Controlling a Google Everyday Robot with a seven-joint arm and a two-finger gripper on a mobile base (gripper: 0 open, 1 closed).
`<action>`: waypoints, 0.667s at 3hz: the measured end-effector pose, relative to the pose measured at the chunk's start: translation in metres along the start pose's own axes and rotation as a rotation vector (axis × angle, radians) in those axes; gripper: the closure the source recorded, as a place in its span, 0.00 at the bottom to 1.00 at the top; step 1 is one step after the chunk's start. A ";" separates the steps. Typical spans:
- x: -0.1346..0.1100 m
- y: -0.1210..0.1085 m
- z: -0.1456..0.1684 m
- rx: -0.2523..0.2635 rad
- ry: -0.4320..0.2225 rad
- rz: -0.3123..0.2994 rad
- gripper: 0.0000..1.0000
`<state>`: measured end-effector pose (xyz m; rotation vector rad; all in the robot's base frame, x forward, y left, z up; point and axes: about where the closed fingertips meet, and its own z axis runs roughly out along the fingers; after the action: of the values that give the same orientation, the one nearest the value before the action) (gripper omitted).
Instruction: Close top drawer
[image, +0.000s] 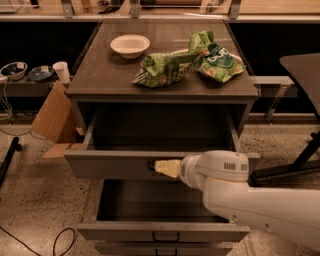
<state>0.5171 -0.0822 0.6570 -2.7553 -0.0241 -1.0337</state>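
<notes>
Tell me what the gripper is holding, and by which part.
Nothing. The gripper is at the handle of the top drawer; it is open and does not grip it.
</notes>
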 end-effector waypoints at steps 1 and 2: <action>0.005 -0.001 0.010 0.014 0.003 -0.004 0.00; 0.014 -0.001 0.020 0.026 0.015 -0.007 0.00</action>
<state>0.5409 -0.0778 0.6517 -2.7261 -0.0453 -1.0476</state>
